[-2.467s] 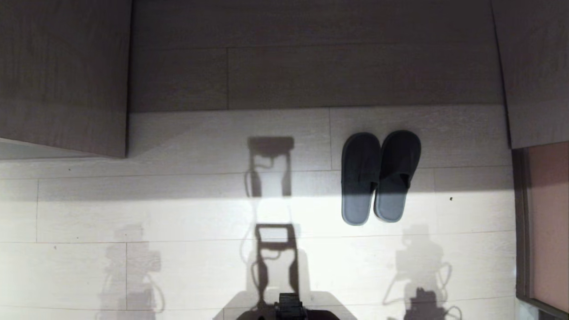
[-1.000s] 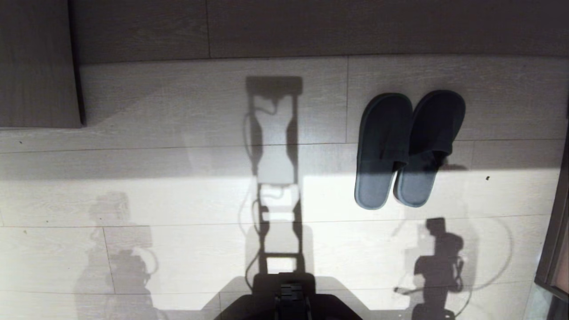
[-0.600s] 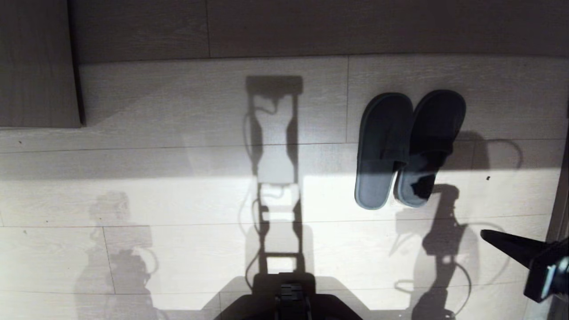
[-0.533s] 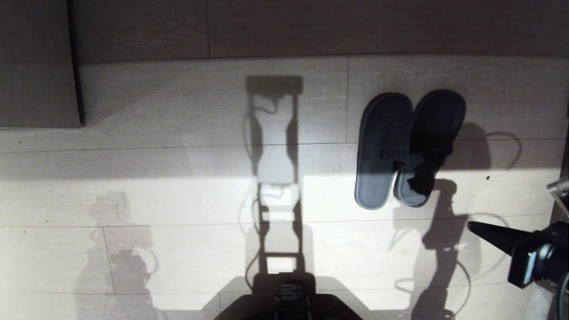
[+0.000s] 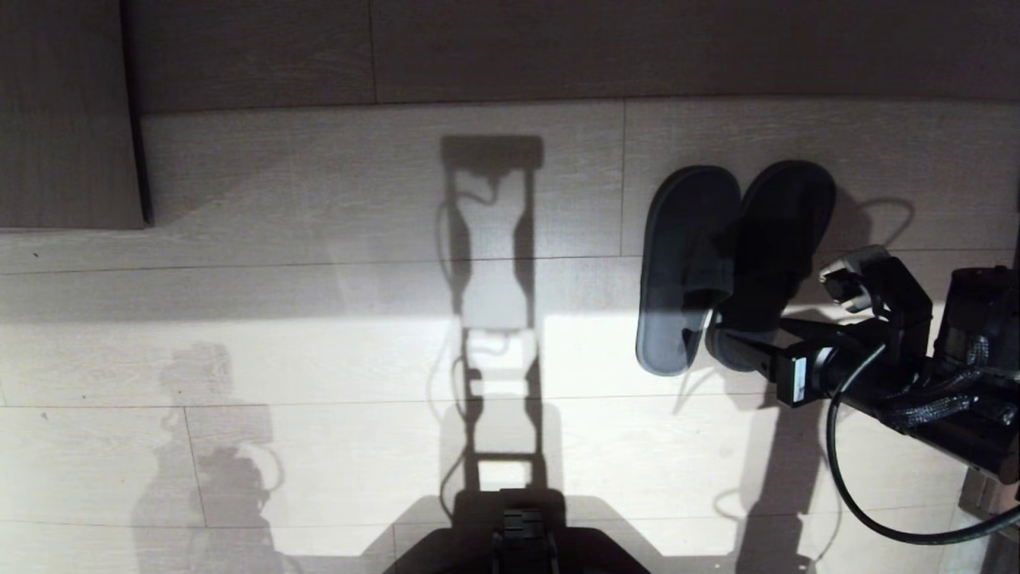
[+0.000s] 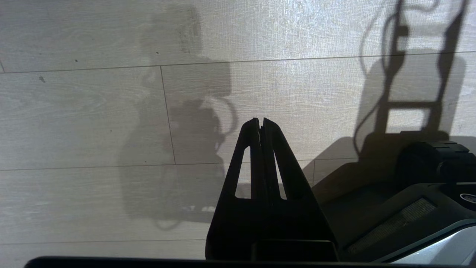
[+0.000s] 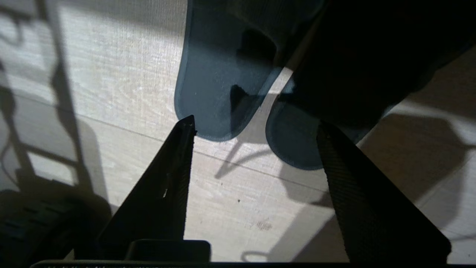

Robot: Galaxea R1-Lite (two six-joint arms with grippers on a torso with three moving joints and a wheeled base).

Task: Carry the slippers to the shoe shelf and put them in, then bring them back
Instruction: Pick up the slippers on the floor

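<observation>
The slippers [image 5: 685, 239], a dark grey pair, lie side by side on the pale plank floor at the right of the head view, heels toward me. My right gripper [image 5: 737, 339] reaches in from the right and hangs over the heel of the right-hand slipper [image 5: 789, 207]. In the right wrist view this gripper [image 7: 256, 126] is open, its fingertips [image 7: 187, 124] wide apart above both heels [image 7: 219, 93], with parts of the heels and floor showing between them. My left gripper [image 6: 260, 121] is shut and empty over bare floor. The shoe shelf is out of view.
A taupe wood-grain panel [image 5: 64, 112] stands at the upper left. My base [image 5: 518, 550] shows at the bottom centre. The right arm's black cable [image 5: 837, 478] loops low at the right. A dark furniture edge [image 5: 984, 494] runs down the right border.
The right arm has swung in from the right edge to the slippers' heels and its fingers have spread open. The slippers have not moved. Before that, the whole view shifted closer.
</observation>
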